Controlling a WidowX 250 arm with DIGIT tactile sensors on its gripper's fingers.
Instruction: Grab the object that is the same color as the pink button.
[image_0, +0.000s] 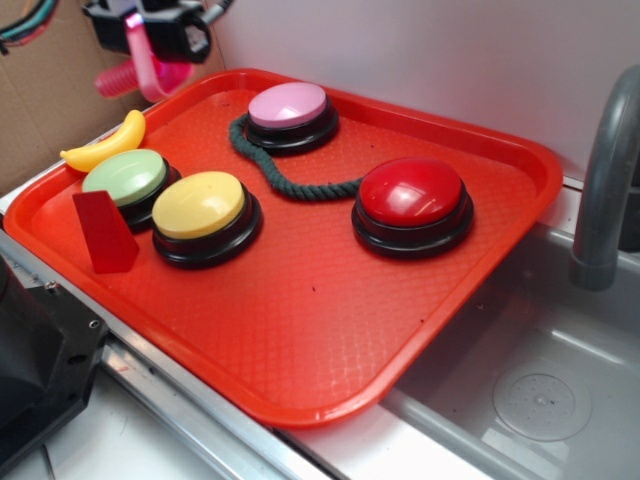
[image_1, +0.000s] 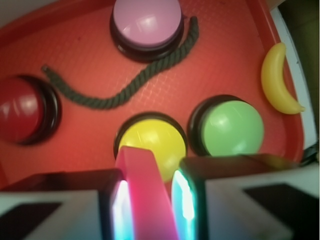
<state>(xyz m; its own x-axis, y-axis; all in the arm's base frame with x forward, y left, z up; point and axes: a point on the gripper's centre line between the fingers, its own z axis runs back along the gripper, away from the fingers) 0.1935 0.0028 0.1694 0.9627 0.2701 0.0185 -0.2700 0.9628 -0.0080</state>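
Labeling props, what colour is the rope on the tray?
Dark green rope, clearest in the exterior view.

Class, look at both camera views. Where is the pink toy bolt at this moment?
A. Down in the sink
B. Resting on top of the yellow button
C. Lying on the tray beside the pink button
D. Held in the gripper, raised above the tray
D: the pink toy bolt sits clamped in the gripper above the tray's far corner, and the wrist view shows it between the fingers.
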